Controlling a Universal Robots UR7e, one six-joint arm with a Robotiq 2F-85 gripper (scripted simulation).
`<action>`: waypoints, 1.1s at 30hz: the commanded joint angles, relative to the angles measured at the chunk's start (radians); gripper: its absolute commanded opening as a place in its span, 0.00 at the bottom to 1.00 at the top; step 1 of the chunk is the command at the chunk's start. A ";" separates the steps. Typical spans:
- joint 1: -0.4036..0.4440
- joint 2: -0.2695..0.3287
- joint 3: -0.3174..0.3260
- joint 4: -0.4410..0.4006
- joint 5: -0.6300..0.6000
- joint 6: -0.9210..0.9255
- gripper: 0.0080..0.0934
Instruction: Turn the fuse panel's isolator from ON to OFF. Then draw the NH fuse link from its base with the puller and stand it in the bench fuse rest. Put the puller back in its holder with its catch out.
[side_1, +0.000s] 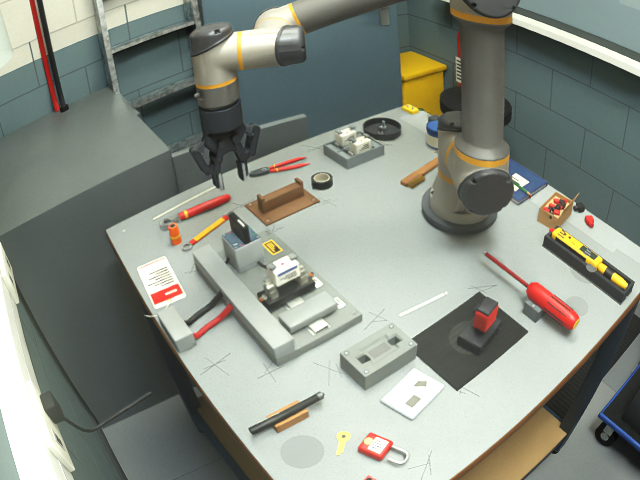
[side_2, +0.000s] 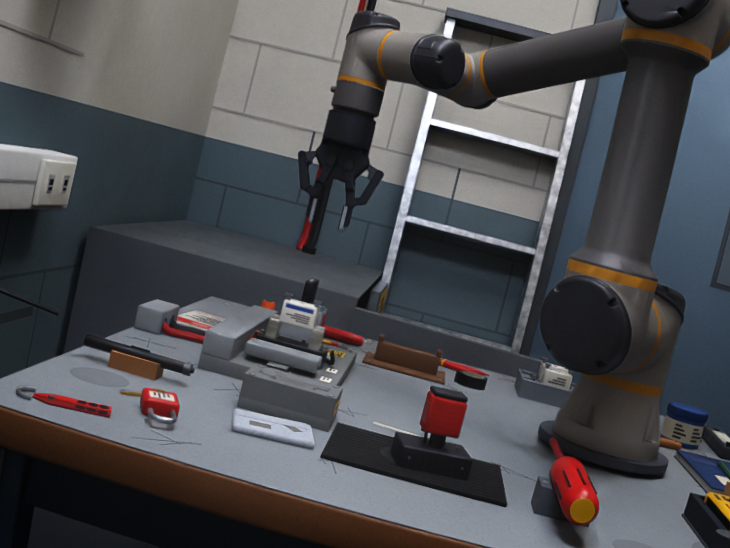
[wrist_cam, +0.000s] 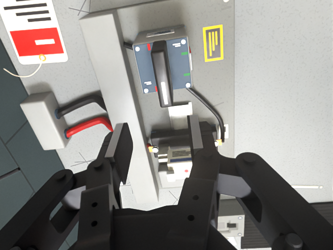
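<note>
The white NH fuse link (side_1: 285, 270) sits in its base on the grey fuse panel (side_1: 276, 299), just in front of the blue-grey isolator (side_1: 241, 243) with its black lever (wrist_cam: 161, 74). High above the isolator my gripper (side_1: 228, 179) hangs open and empty, fingers pointing down. The red puller (side_1: 485, 316) stands in its black holder (side_1: 478, 336) on a dark mat at the right front. The grey bench fuse rest (side_1: 378, 354) lies between the panel and that mat.
The robot's base column (side_1: 468, 170) stands at the far right of the bench. Screwdrivers (side_1: 202, 207), pliers (side_1: 279, 166), a brown block (side_1: 282, 199) and tape (side_1: 321, 180) lie beyond the panel. A red tag (side_1: 161, 282) and a padlock (side_1: 381, 447) lie near the front edges.
</note>
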 joint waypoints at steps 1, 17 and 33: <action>0.000 0.000 0.000 0.000 0.000 0.000 0.47; 0.000 0.000 0.000 0.000 0.000 0.000 0.47; 0.000 0.000 0.000 0.000 0.000 0.000 0.70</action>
